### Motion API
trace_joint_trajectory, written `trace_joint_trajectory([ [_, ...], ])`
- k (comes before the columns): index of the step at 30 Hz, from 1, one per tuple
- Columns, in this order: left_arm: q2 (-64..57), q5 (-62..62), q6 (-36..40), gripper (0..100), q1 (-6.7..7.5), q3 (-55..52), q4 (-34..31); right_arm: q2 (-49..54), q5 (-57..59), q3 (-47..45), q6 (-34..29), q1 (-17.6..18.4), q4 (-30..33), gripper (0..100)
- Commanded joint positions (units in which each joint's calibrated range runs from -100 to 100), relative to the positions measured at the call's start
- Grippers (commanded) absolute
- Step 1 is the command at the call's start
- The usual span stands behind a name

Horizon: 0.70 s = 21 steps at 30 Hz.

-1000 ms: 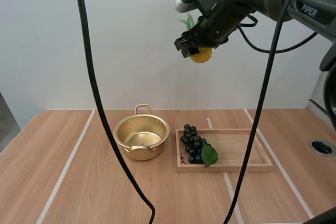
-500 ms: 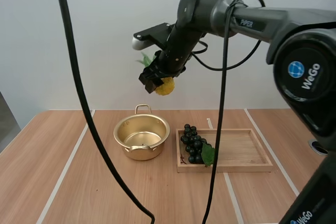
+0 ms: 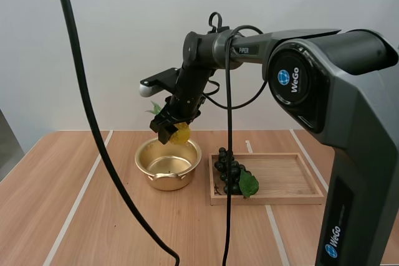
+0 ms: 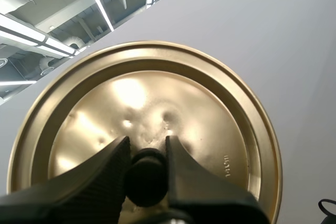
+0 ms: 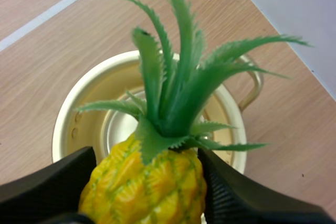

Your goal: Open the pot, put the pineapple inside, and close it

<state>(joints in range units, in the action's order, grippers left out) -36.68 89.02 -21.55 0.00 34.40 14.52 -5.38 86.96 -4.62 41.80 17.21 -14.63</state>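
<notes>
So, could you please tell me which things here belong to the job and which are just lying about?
Job: shiny gold metal pot, round gold lid in left hand, yellow green-leaved pineapple in right hand.
Lying about: bunch of dark grapes, shallow wooden tray.

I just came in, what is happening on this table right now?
The right gripper holds the pineapple just above the open pot, not yet inside it. The left gripper pinches the knob of the lid and holds the lid in the air, off the pot. A bunch of grapes lies in the wooden tray beside the pot, untouched.
</notes>
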Motion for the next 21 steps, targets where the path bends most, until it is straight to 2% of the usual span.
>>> trace_joint_trajectory([
  [1,-0.3,0.4,0.7,0,-0.05,0.3,-0.4,-3.2,-2.6,0.4,0.6,0.8,-0.4,0],
  [21,-0.3,1.7,0.7,0,-0.05,0.3,-1.5,-11.9,-3.8,0.4,1.5,0.8,-0.8,0],
])
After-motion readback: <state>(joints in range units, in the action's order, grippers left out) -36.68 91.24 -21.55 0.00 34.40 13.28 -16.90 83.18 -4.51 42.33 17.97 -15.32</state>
